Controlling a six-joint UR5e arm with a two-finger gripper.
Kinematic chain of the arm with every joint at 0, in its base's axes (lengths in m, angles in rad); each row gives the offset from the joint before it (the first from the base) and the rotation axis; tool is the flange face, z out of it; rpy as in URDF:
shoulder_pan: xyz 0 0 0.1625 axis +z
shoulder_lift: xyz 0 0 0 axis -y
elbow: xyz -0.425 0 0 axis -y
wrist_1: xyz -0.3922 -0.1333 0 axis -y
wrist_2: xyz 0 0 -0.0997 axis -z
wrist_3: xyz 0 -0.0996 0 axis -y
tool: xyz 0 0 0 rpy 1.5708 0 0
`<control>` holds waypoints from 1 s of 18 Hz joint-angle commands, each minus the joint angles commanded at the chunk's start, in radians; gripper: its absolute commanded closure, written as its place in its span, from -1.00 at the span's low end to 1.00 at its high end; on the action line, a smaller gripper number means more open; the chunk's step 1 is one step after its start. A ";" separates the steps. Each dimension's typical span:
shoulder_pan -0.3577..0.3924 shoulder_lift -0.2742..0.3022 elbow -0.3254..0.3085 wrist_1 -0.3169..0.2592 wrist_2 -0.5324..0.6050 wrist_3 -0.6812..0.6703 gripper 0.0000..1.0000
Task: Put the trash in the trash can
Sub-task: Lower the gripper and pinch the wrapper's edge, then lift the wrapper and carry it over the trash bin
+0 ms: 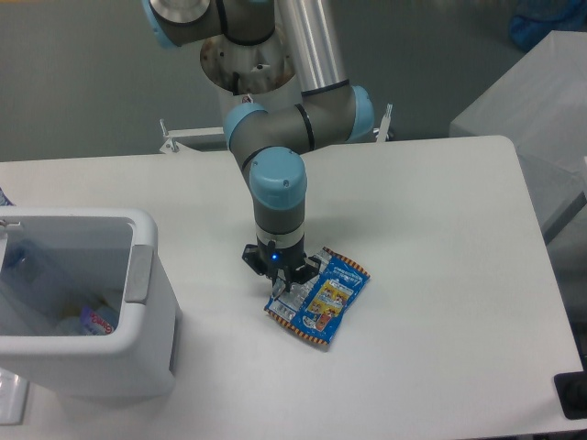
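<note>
**Wrapper pinched at its left edge, lift comes next**

At mid-frame on the bench (440, 238) the end effector (283, 287) stands straight down over the left edge of the blue snack wrapper (318, 297), its fingers drawn close together and seemingly nipping that edge. Whether the film is truly caught between them cannot be made out.

To do this well, I judge it should rise straight and slowly, so the flat wrapper peels off the bench without slipping free, and clear the thick rim of the trash can (147, 275) at lower left before releasing over the opening.

The can's left side runs out of frame. Something pale with a purple spot lies inside, too blurred to name. The fingertips themselves are hidden against the wrapper's print.
</note>
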State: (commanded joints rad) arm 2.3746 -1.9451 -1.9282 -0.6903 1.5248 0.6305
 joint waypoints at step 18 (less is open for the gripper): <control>0.012 0.077 0.104 -0.002 -0.067 -0.113 0.74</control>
State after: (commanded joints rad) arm 2.3869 -1.8685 -1.8242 -0.6918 1.4576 0.5174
